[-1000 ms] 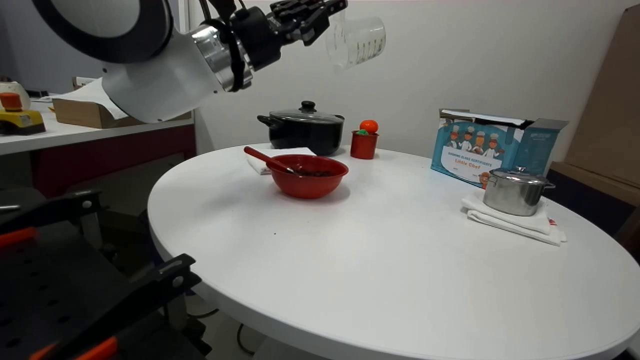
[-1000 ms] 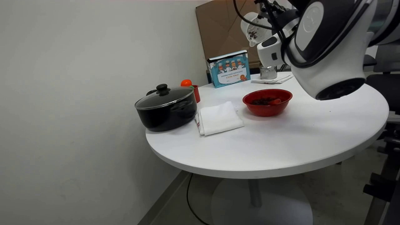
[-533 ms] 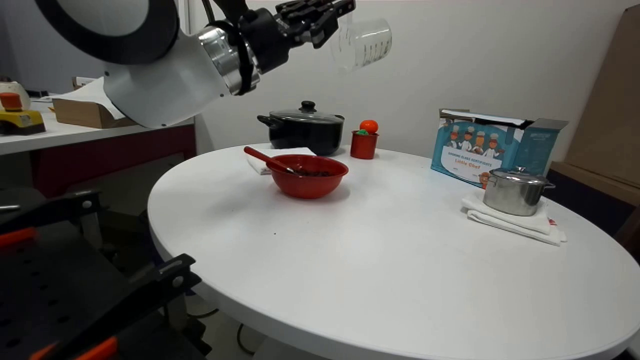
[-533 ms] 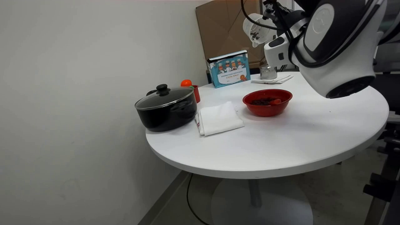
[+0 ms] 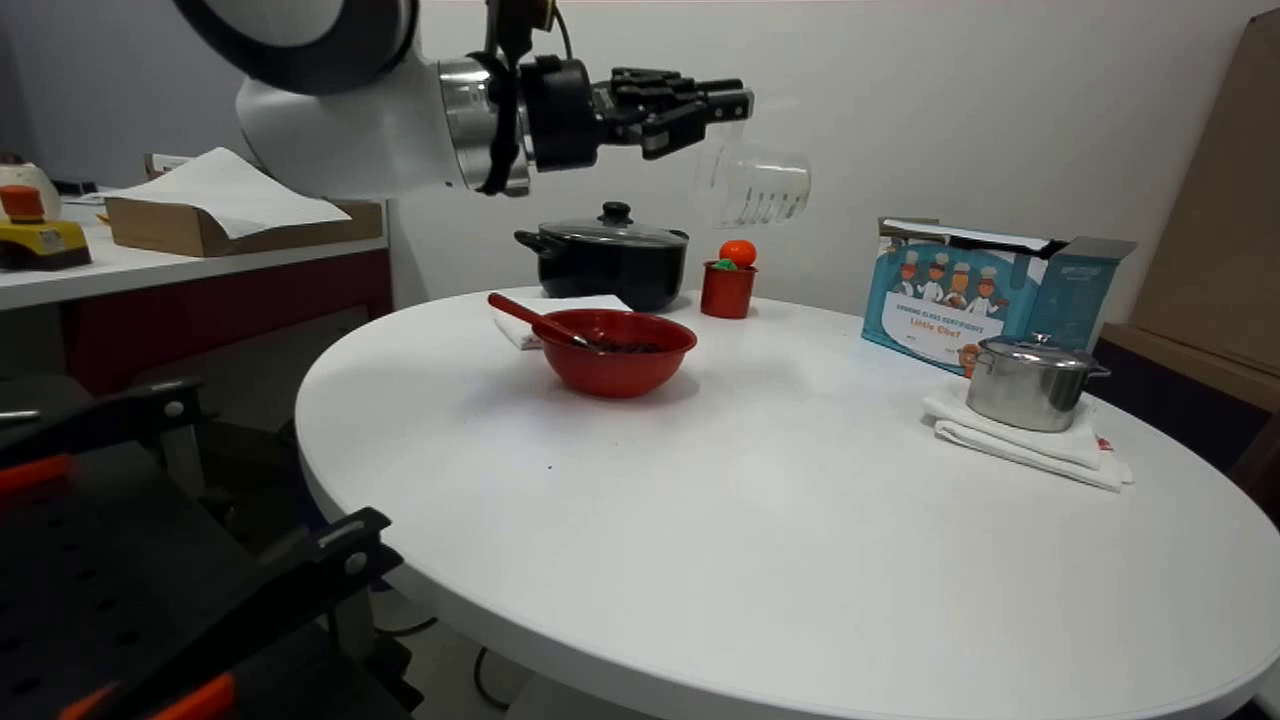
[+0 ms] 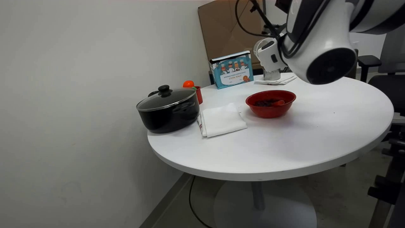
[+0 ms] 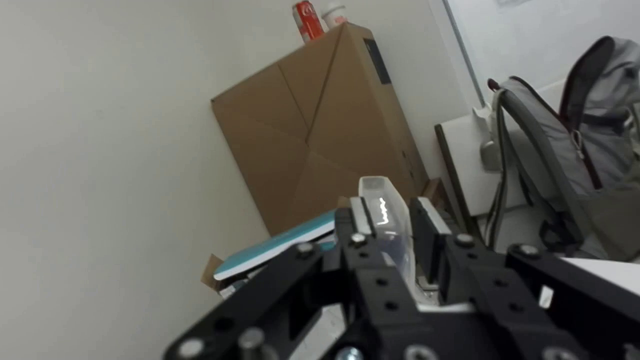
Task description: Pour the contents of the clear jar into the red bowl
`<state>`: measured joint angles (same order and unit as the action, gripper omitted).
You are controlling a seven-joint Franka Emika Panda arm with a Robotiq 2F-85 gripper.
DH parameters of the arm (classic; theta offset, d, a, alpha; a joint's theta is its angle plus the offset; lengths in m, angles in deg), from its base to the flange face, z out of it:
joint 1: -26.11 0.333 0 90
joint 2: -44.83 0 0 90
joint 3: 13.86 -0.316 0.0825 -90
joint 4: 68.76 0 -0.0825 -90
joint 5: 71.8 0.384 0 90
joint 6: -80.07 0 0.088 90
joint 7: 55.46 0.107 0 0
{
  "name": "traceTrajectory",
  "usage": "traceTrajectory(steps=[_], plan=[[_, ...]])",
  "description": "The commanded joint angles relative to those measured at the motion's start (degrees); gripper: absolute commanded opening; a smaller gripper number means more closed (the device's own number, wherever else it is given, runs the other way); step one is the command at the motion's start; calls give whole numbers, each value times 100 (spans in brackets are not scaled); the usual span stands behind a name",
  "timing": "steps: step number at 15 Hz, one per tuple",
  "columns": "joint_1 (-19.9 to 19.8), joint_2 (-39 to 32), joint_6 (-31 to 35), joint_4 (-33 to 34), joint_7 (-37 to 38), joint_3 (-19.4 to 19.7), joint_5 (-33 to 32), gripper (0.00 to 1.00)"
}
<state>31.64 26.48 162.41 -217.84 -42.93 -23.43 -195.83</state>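
The clear jar hangs in the air on its side, nearly level, its base towards the right in an exterior view. Few or no contents show in it. My gripper is shut on its handle, which shows between the fingers in the wrist view. In an exterior view the jar is mostly hidden behind the arm. The red bowl stands upright on the table with dark bits and a red-handled utensil inside; it also shows in an exterior view. The jar is higher than the bowl and off to its side.
A black lidded pot, a small red canister and a folded white cloth stand near the bowl. A blue box and a shiny metal pot on a cloth are farther along the round white table.
The arm and jar have come down and moved right in an exterior view. The jar has turned from mouth slanting down to nearly level. Dark bits seen inside it earlier are now hidden.
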Motion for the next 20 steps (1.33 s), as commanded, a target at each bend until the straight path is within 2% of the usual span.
traceTrajectory(steps=[1,7,11,16,20], plan=[[-240,-103,1045,779,-792,94,551,13],[-650,-603,2505,2168,-2212,422,1674,13],[-925,-941,3253,2920,-3263,586,2749,13],[-1241,-1177,3630,3726,-4921,625,4622,14],[-1425,-1213,3343,4349,-6338,571,6386,14]])
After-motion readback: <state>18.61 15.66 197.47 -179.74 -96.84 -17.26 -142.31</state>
